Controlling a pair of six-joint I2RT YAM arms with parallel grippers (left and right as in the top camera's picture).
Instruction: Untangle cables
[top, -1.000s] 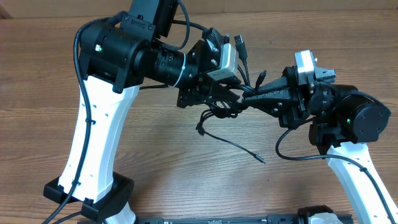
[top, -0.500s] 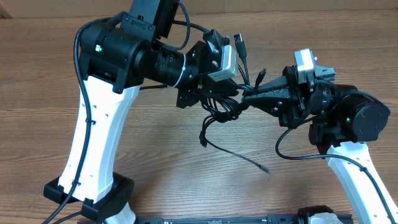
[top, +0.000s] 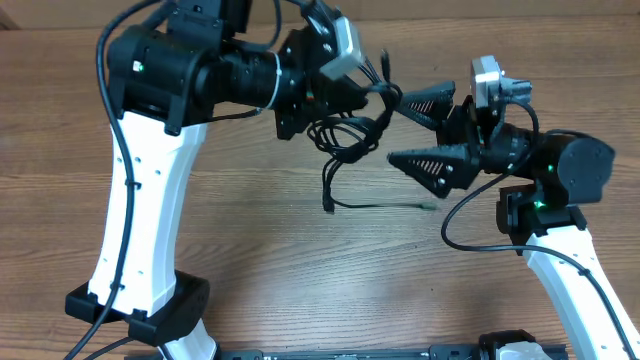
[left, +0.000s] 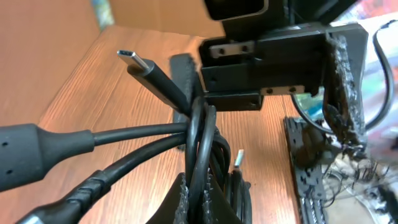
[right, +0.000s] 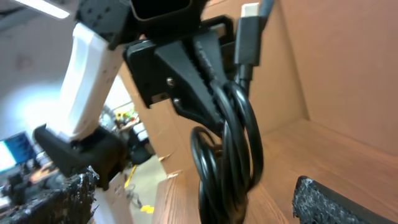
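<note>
The cables (top: 352, 138) are a knot of thin black cords hanging from my left gripper (top: 330, 112) above the table. One strand trails down to a plug end (top: 428, 206) in the air above the wood. In the left wrist view my left gripper (left: 198, 190) is shut on a cable loop (left: 200, 137), and a silver-tipped plug (left: 133, 60) points away. My right gripper (top: 396, 130) stands wide open just right of the knot, its fingers (top: 432, 163) apart. The right wrist view shows the cable bundle (right: 227, 143) dangling between my right gripper's (right: 193, 199) spread pads (right: 342, 202) without touching them.
The wooden table (top: 250, 250) lies under both arms. The left arm's white column and black base (top: 140, 300) stand at the near left. The right arm's body (top: 560, 180) is at the right. A cardboard wall (right: 336, 56) lies beyond the table.
My right gripper has opened wide and let go of the cables. The left arm has moved toward the far side with the knot, and the loose strand has swung.
</note>
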